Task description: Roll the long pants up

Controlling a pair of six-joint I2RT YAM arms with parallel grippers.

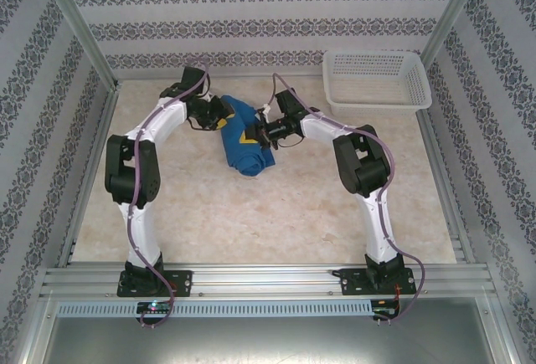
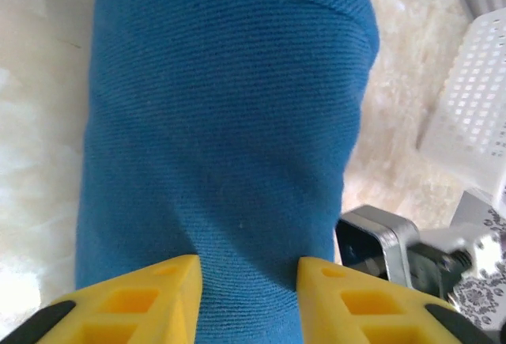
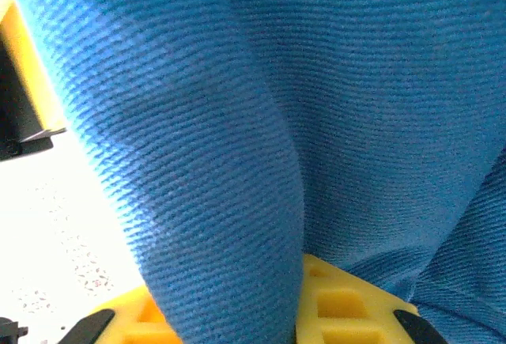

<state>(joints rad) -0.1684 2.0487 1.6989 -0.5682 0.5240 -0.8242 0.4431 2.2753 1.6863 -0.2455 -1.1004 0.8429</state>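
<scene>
Left gripper (image 1: 219, 117): in the top view its tips are pressed against the bundle's left side and are hard to make out. In the left wrist view the yellow fingers (image 2: 158, 300) stand parted and slack. The roll's cloth runs on between and beneath them, with no fold pinched.

Pants (image 1: 245, 142): they lie on the far half of the table (image 1: 251, 222), between the two grippers and touching both. They are rolled into a short, fat bundle. The legs can't be told apart, and the inner layers are hidden. The cloth is plain royal blue, soft, with a fine diagonal rib. One layer's edge crosses the roll's far end.

Right gripper (image 1: 255, 132): from above, its black body covers the bundle's right flank. In the right wrist view the yellow fingers (image 3: 340, 300) are clenched on a raised fold of pants. The cloth crowds the lens and is cut off at the frame edges.

Basket (image 1: 416, 88): it sits in the far-right corner, well apart from the pants. It is a white plastic lattice, rectangular, with flared walls.

Table: pale, marbled top.
</scene>
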